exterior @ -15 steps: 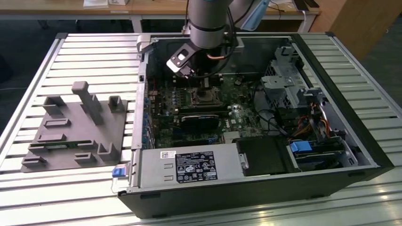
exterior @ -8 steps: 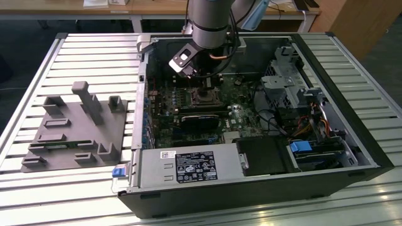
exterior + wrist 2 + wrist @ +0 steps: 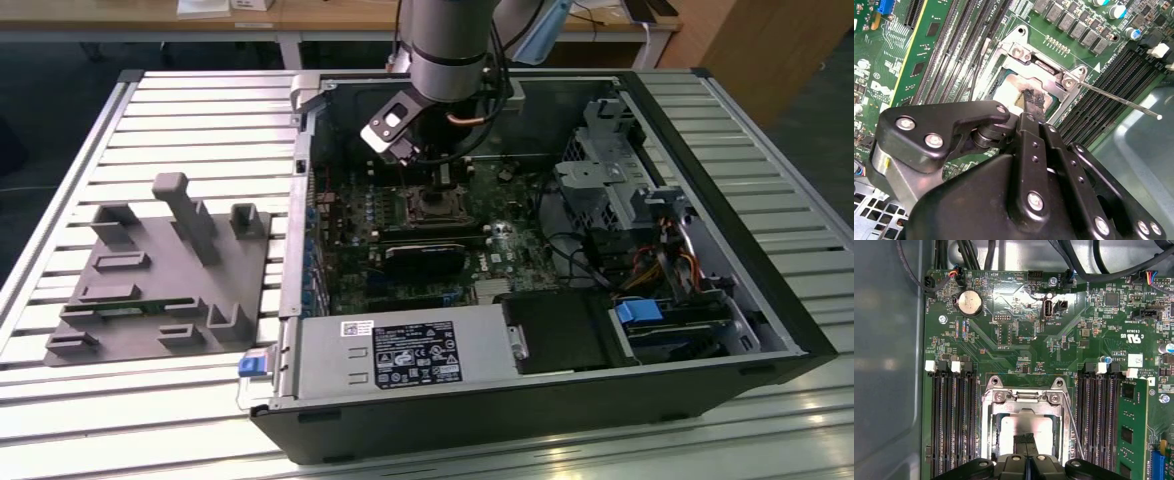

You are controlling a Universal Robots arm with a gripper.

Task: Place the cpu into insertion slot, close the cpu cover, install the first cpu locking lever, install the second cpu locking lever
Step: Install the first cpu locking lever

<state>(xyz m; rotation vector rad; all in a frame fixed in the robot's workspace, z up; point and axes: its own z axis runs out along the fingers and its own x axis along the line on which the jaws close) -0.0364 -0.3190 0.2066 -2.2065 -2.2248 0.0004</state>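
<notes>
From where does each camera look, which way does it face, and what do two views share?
Exterior view: off the arm, looking down into the computer case; arm and gripper show.
First wrist view: on the arm, facing the motherboard squarely; fingertips show.
Second wrist view: on the arm, slanting along the gripper toward the chip.
Shared: both wrist views show the chip and gripper.

Your arm [image 3: 451, 45] was a smooth silver-grey cylinder with a pale blue joint cap [image 3: 541, 30], and a copper-coloured cable [image 3: 470, 120] looped beneath it. Your gripper [image 3: 1032, 101] was matte black, built of rounded link plates [image 3: 944, 127] fastened with silver screws [image 3: 1035, 201]. It tapered to narrow dark fingers [image 3: 1021, 440], and a small yellow mark [image 3: 887, 162] sat on its grey barrel.
</notes>
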